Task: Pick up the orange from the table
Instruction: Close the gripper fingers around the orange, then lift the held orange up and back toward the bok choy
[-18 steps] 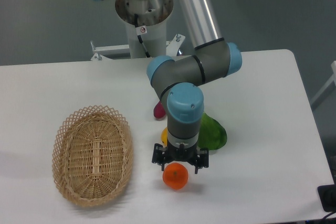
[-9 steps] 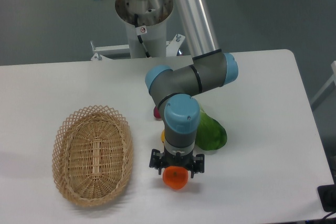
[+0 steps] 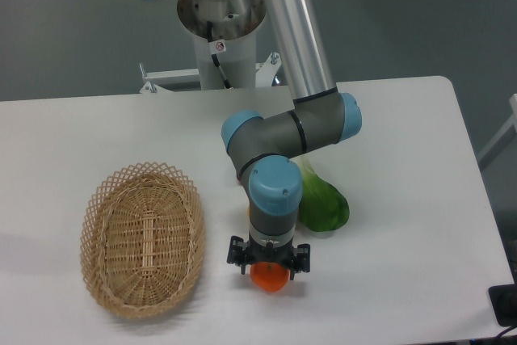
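While the arm's wrist points straight down over the front part of the white table (image 3: 73,127), the gripper (image 3: 269,267) sits directly over the orange (image 3: 270,278), whose top is hidden under the gripper body so that only its lower half shows. The black finger mounts stand out to either side of the fruit, and the fingertips themselves show on either side of it, spread open. The orange lies to the right of the wicker basket (image 3: 142,237), apart from it, with bare tabletop between the two. Compared with half a second ago, the gripper has come lower and a little toward the basket, and more of the orange is now covered; the fruit itself sits in nearly the same spot. Farther from the basket than the orange, and behind it, lies a green leafy vegetable (image 3: 321,203), partly behind the wrist, and a sliver of yellow fruit (image 3: 250,212) shows at the wrist's basket side. In front of the orange a strip of bare table runs to the near edge; away from the basket the tabletop is open up to its rounded corner.
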You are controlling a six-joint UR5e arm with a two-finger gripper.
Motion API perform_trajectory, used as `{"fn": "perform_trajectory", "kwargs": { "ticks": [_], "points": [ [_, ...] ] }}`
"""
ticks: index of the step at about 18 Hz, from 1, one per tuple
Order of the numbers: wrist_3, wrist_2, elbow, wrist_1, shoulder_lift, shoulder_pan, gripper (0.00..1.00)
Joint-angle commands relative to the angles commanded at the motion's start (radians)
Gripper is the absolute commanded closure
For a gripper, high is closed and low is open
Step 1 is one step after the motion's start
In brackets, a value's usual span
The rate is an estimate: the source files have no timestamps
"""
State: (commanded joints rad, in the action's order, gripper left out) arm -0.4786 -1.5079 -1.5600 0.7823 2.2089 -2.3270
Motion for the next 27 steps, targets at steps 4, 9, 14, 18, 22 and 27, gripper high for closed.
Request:
{"fn": "perform_trajectory", "kwargs": {
  "ticks": [4, 9, 14, 18, 22, 27],
  "points": [
    [0.0, -0.014, -0.006, -0.002, 0.003, 0.002, 0.0],
    [0.008, -0.021, -0.008, 0.0, 0.0, 0.003, 0.12],
    [0.026, -0.028, -0.002, -0.002, -0.002, 0.003, 0.25],
    [0.022, -0.028, 0.006, -0.002, -0.006, 0.003, 0.31],
    [0.017, -0.029, 0.009, -0.003, -0.018, 0.002, 0.31],
    [-0.029, -0.015, 0.063, 0.0, -0.11, -0.026, 0.3]
  ]
}}
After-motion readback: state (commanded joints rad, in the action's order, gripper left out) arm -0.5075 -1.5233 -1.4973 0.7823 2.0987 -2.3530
